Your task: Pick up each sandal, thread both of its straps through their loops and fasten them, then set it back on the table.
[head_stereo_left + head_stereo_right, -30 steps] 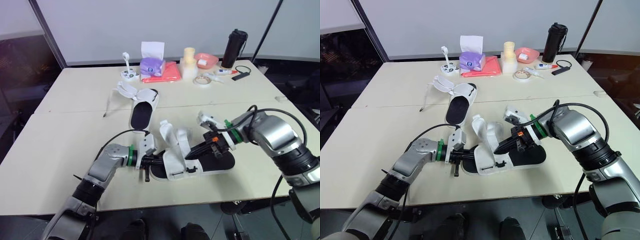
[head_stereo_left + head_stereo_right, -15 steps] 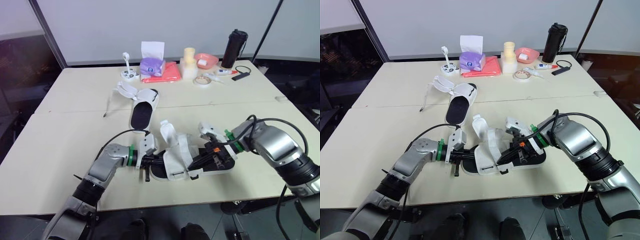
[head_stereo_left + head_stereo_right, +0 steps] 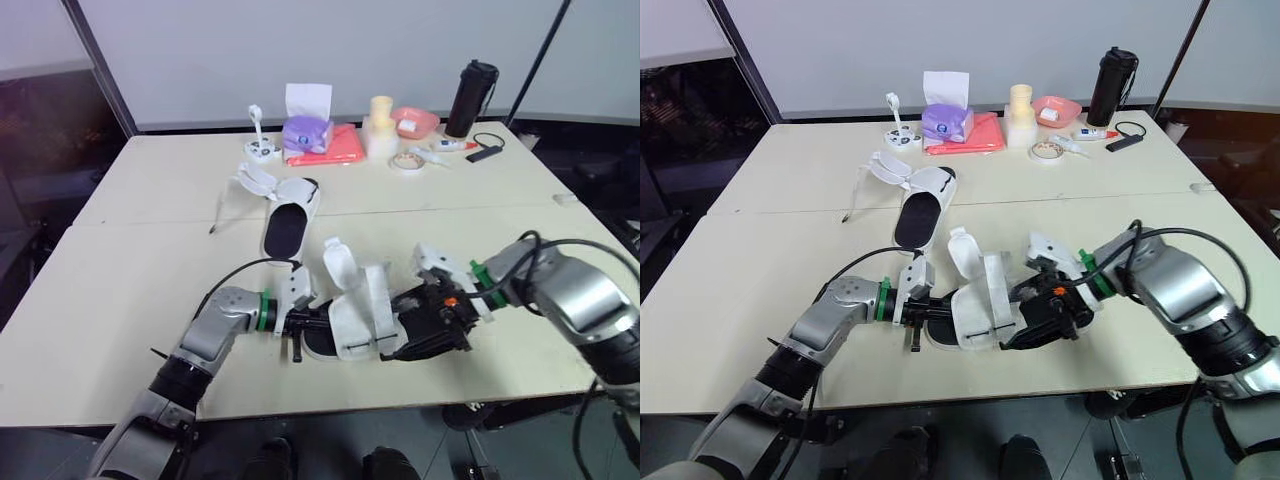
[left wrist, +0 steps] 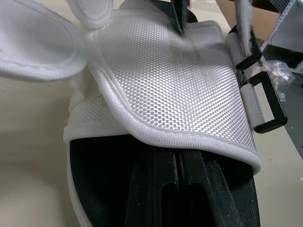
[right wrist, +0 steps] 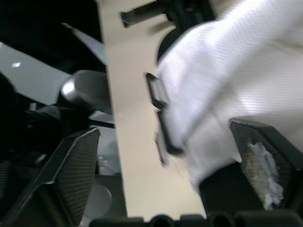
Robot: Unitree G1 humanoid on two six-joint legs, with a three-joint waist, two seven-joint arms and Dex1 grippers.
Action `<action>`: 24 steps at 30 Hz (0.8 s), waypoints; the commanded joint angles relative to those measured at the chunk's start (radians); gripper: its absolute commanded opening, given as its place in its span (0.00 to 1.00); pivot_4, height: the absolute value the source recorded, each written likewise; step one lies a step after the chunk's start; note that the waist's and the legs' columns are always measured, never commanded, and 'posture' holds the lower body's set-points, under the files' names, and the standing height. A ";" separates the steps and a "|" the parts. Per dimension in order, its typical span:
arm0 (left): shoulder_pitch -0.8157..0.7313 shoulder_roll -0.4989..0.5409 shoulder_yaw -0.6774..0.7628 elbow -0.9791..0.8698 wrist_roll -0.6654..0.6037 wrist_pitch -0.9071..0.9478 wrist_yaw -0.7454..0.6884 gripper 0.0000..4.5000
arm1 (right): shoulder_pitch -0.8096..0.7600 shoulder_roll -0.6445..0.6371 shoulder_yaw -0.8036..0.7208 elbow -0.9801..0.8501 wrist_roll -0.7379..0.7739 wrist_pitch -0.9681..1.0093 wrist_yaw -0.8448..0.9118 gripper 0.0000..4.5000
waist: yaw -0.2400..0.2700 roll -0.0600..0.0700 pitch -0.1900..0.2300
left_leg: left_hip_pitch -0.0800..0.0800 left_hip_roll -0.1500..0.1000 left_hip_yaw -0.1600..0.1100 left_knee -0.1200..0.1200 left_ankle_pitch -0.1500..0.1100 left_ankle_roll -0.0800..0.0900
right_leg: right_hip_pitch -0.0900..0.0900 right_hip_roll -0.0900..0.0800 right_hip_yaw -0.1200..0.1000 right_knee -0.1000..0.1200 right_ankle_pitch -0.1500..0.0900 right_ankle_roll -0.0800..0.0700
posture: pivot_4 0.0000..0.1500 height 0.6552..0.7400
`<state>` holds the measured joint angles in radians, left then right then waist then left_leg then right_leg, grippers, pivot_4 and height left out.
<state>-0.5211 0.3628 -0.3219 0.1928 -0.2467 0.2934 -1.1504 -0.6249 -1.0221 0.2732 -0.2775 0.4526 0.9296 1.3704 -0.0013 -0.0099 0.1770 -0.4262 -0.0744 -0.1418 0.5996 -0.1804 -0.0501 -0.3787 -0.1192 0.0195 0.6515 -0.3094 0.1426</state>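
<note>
Here the white-strapped, black-soled sandal (image 3: 357,322) gapes unfastened; left end effector (image 3: 297,322) clamps it; right end effector (image 3: 412,331) spread.

near sandal (image 3: 358,322), straps raised | left gripper (image 3: 310,322) at its left end | right gripper (image 3: 414,332) touching its right side

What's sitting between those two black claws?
The near sandal lies there: the left gripper is at one end, the right gripper at the other. Both head views show it.

Twin head cameras look forward and down across the counter (image 3: 120,300); each wrist camera presses close on the near sandal (image 4: 165,71), which all views share.
</note>
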 commanded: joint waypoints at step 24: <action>-0.016 -0.023 -0.012 0.034 0.031 -0.016 -0.018 0.00 | 0.425 0.151 -0.335 -0.252 0.320 0.258 -0.418 0.99 | 0.012 0.000 0.000 | 0.000 0.001 0.001 0.001 0.000 0.000 | 0.001 0.000 0.000 0.000 0.000 0.000 | 1.00 0.93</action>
<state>-0.5372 0.3426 -0.3234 0.2240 -0.2281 0.2765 -1.1675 -0.1812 -0.8804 -0.0619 -0.5220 0.7522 1.1964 0.9640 0.0111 -0.0102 0.1769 -0.4257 -0.0736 -0.1408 0.6006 -0.1806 -0.0498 -0.3777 -0.1190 0.0196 0.6514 -0.3094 0.1425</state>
